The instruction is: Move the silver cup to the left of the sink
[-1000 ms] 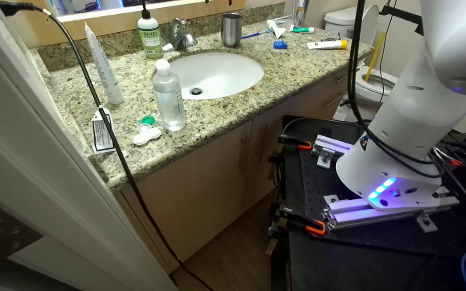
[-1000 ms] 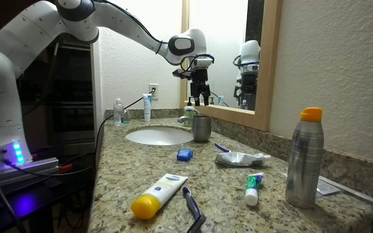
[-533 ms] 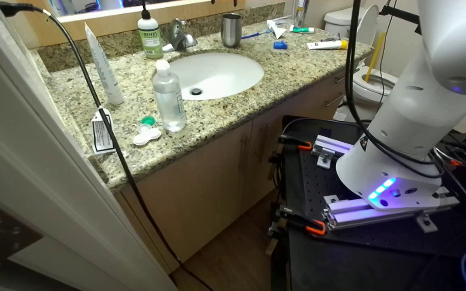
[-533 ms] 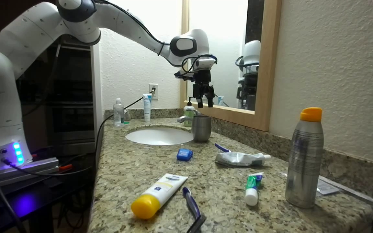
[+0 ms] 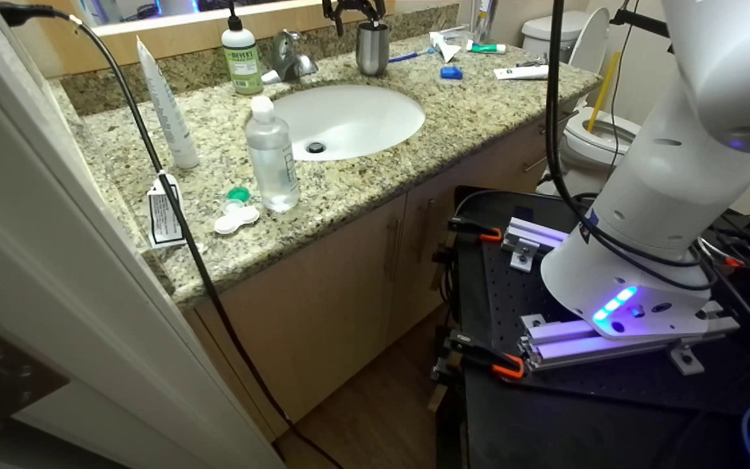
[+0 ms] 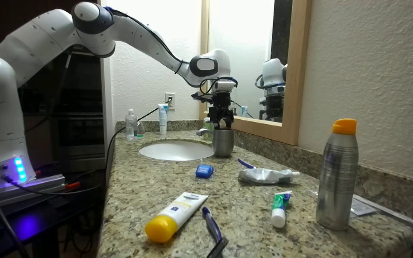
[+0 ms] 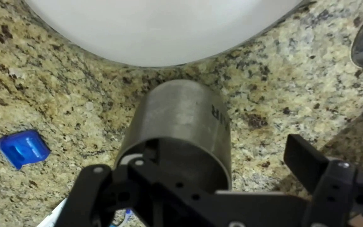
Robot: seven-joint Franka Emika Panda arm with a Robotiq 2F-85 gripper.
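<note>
The silver cup [image 5: 373,52] stands upright on the granite counter beside the sink [image 5: 362,124]. Both also show in an exterior view, the cup [image 6: 223,144] and the sink [image 6: 174,152]. In the wrist view the cup [image 7: 181,110] has its dark mouth toward the camera, and the sink [image 7: 169,37] lies just beyond it. My gripper [image 7: 226,154] is open at the cup's mouth. One finger dips inside the mouth; the other is outside, apart from the wall. The gripper also shows in both exterior views [image 5: 357,27] [image 6: 223,125]. Whether the inner finger touches the wall is hidden.
A faucet [image 5: 293,62] and soap bottle [image 5: 243,65] stand beside the cup. A clear bottle [image 5: 272,163] and white tube [image 5: 168,111] stand farther off. A blue box [image 6: 204,171], silver tube [image 6: 265,176] and spray can [image 6: 337,179] are on the counter. A mirror [image 6: 242,53] is close behind.
My gripper has come down from above the cup to its mouth, after a small shift toward the mirror and back. The cup has not moved.
</note>
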